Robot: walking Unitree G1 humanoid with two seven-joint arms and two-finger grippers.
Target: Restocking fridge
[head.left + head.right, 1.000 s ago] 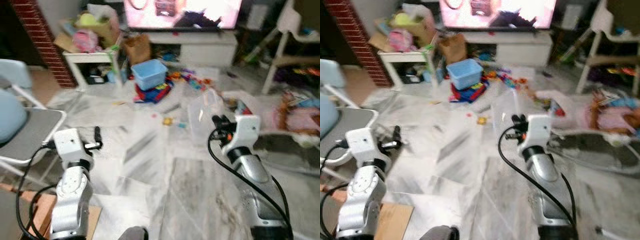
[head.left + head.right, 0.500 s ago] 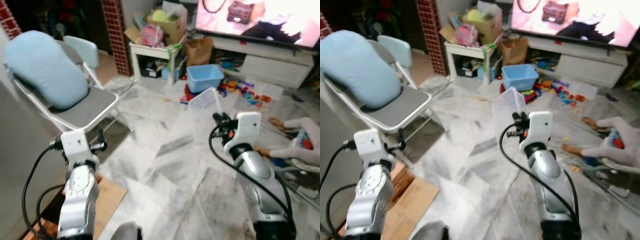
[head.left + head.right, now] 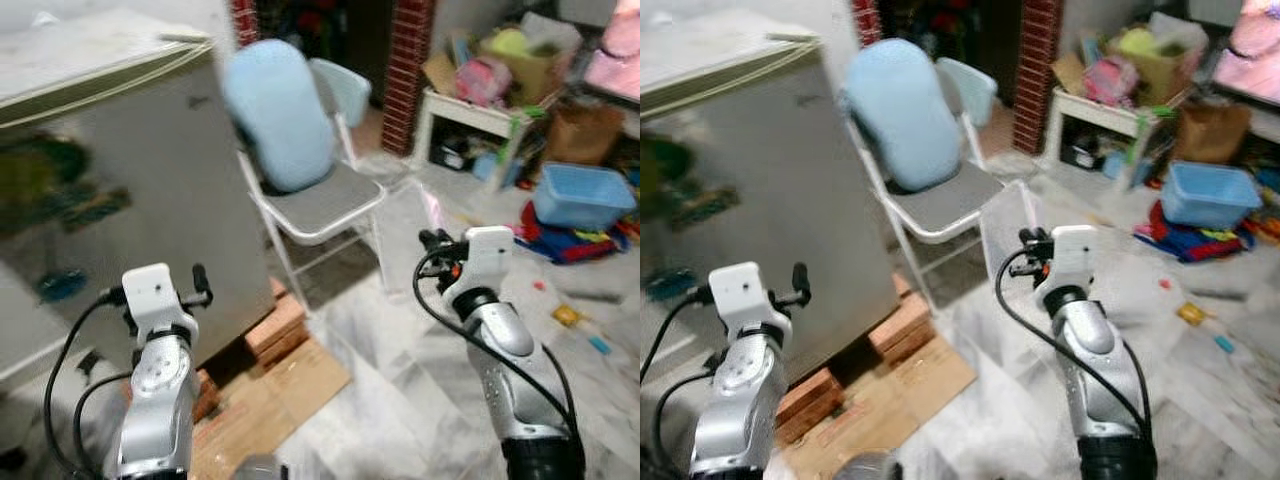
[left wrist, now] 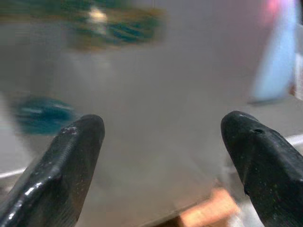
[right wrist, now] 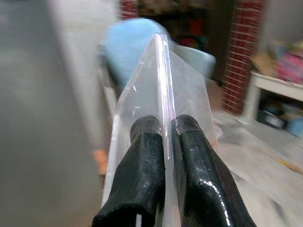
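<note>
"Where's the fridge [image 3: 110, 190] from where the robot stands?"

"Off to its left and a bit ahead, the grey box sitting up on bricks. Door looks shut from here, though the picture's blurry."

"And what's it carrying?"

"A clear plastic container [image 3: 1005, 235], see-through, hard to make out against the floor. The right gripper [image 5: 163, 142] has it: both black fingers are pressed together on one thin wall, with the rim edge running straight up between them. It stands upright in front of the right arm, out over the floor, just near of the folding chair [image 3: 325, 205] with the blue cushion [image 3: 275, 115]."

"So the left arm's free?"

"Yes. The left gripper [image 4: 161, 146] holds nothing, fingers spread wide apart, and it points right at the fridge's grey side. That's the arm nearer the fridge by a good way; the container is well over to the right of it."

"Then what does the next bit hinge on?"

"I'd guess the free left arm has to get the door open, since it's the close one, before the right can swing the container leftwards to the fridge."
</note>
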